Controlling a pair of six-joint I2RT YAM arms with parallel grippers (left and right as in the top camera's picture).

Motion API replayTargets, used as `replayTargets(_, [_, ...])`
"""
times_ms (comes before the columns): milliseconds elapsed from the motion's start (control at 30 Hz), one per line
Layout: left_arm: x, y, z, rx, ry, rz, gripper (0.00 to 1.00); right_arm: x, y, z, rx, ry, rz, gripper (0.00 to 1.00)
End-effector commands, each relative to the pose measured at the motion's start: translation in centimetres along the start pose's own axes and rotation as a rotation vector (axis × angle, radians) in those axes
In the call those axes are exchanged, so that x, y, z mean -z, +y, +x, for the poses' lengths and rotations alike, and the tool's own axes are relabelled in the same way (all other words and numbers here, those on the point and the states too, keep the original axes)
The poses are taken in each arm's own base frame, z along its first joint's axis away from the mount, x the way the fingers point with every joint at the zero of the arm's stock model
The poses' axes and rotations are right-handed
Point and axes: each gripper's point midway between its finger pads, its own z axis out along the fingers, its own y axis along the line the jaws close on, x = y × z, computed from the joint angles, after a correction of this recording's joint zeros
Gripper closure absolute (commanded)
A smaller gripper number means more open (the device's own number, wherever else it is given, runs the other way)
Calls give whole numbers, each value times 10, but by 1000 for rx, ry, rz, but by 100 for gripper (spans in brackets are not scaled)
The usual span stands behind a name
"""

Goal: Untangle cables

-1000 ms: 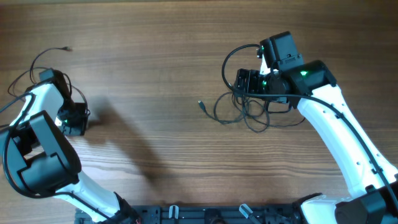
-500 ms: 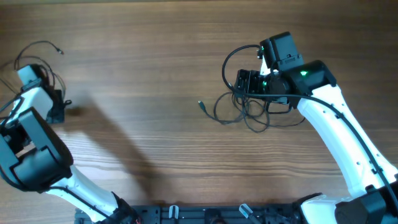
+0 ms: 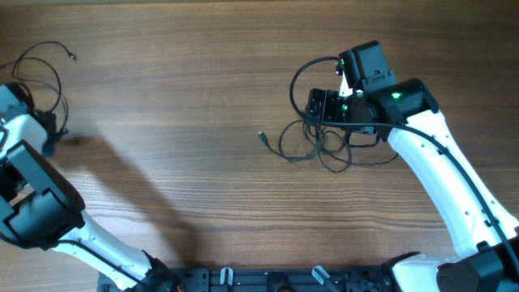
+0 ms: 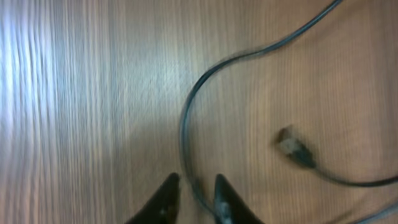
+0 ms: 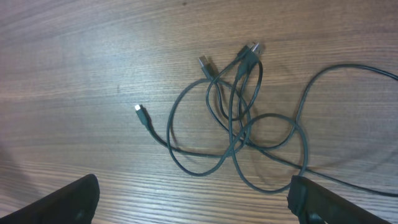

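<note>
Left wrist view, left gripper (image 4: 194, 194) seemingly releasing loose cable (image 4: 184, 124)

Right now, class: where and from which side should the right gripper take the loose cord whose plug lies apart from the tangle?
Grip the loose cord just behind its plug, from straight above, jaws across it. That stretch lies flat and alone, clear of the tangle, so the open right gripper would likely pinch one strand only.

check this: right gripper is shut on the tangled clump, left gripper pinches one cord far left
Not shut: the right wrist view shows the right gripper open, fingers wide apart, clear of the tangled clump. The left gripper is releasing one cord.
</note>
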Motion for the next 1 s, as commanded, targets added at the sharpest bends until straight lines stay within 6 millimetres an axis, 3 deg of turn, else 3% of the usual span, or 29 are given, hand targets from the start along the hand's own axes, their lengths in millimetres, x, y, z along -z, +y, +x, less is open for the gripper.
replayTargets(0, [52,-33,-43,-27,-31,77,0,28,8,-20,1,-108,-36,0])
replayTargets(133, [116,-73,-36,-32,146,296,0,63,5,-39,-19,-223,-57,0])
replayTargets(233, [179,-109,-4,-66,364,568,0,92,-9,-49,-86,-305,-62,0])
replayTargets(267, [205,-119,16,-94,460,654,1,107,-23,-51,-145,-343,-52,0])
replayTargets(333, [226,-124,42,-133,540,684,0,120,-44,-51,-228,-373,-22,0])
replayTargets(467, [250,-123,114,-256,685,619,1,135,-87,-41,-344,-386,80,0])
replayTargets(600, [290,-128,200,-563,761,666,1,133,-113,-29,-401,-343,163,0])
replayTargets(700, [334,-124,276,-977,753,818,1,131,-125,-26,-416,-330,224,0])
replayTargets(767, [360,-109,321,-1277,725,925,0,131,-132,-25,-418,-332,261,0])
replayTargets(867, [375,-85,364,-1627,611,961,4,133,-139,-26,-417,-345,302,0])
replayTargets(967, [378,-59,400,-1946,381,831,4,138,-149,-26,-422,-368,366,0])
